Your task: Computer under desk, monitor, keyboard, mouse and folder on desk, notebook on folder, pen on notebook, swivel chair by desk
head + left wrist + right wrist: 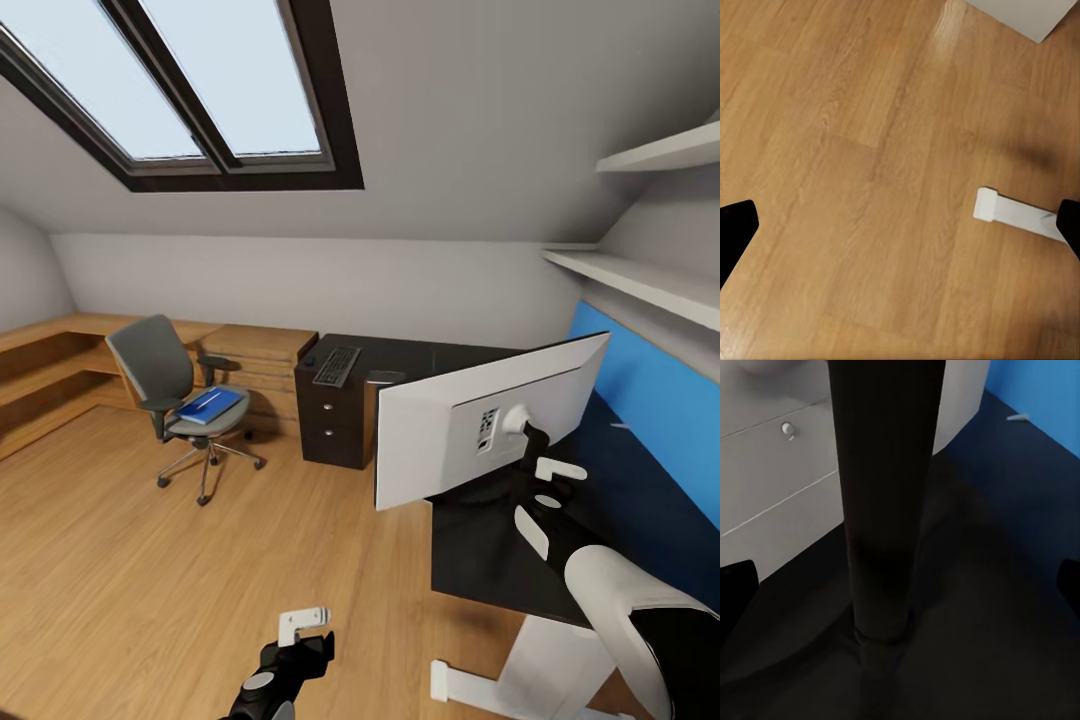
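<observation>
Desk (480, 560): monitor (440, 430) upright | swivel chair (165, 385): folder (212, 405) on seat

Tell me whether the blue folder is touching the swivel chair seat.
Touching. In the head view the folder lies flat on the swivel chair seat, with no gap under it.
</observation>
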Robot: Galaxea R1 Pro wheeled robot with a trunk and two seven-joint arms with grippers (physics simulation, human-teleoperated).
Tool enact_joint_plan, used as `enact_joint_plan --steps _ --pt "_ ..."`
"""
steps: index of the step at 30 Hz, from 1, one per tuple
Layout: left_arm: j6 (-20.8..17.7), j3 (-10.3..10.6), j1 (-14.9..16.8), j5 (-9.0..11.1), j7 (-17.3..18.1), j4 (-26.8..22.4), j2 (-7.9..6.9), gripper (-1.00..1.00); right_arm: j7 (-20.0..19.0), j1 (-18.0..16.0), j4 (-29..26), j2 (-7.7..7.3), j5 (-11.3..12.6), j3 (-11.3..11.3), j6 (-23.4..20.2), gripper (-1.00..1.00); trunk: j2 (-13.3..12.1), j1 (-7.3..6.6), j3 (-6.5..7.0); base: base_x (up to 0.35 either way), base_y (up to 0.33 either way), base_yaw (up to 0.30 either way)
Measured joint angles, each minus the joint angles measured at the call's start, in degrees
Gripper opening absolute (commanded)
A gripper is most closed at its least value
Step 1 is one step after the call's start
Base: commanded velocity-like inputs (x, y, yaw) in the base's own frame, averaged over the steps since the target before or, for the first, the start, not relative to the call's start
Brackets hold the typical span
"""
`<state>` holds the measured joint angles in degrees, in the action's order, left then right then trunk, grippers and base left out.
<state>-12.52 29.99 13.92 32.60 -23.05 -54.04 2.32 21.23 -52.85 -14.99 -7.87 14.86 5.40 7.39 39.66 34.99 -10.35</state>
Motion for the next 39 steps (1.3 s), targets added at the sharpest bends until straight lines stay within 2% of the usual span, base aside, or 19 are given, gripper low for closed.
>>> enact_joint_plan --steps 6,14,20,27,39 --pt "-0.22 0.14 0.00 0.03 0.03 0.00 0.00 1.00 0.00 0.00 0.01 0.00 0.00 0.03 0.01 1.00 2.41 1.32 -1.08 0.000 0.000 0.000" --pt "-0.14 0.19 0.00 0.06 0.18 0.09 -0.08 1.00 0.00 0.00 0.04 0.02 0.00 0.08 0.04 1.00 2.43 1.32 -1.09 0.009 0.000 0.000" --pt "-0.13 0.28 0.00 0.02 0.16 0.27 -0.09 1.00 0.00 0.00 0.15 0.01 0.00 0.09 0.07 1.00 2.44 1.31 -1.09 0.169 0.000 0.000" --pt "0.00 1.87 0.00 0.02 -0.06 0.28 -0.08 1.00 0.00 0.00 0.11 0.00 0.00 0.09 0.04 1.00 2.43 1.32 -1.09 0.030 0.000 0.000" --pt "0.02 2.36 0.00 0.12 -0.23 0.35 -0.09 1.00 0.00 0.00 0.11 0.00 0.00 0.09 0.08 1.00 2.43 1.32 -1.09 0.070 -0.072 0.000"
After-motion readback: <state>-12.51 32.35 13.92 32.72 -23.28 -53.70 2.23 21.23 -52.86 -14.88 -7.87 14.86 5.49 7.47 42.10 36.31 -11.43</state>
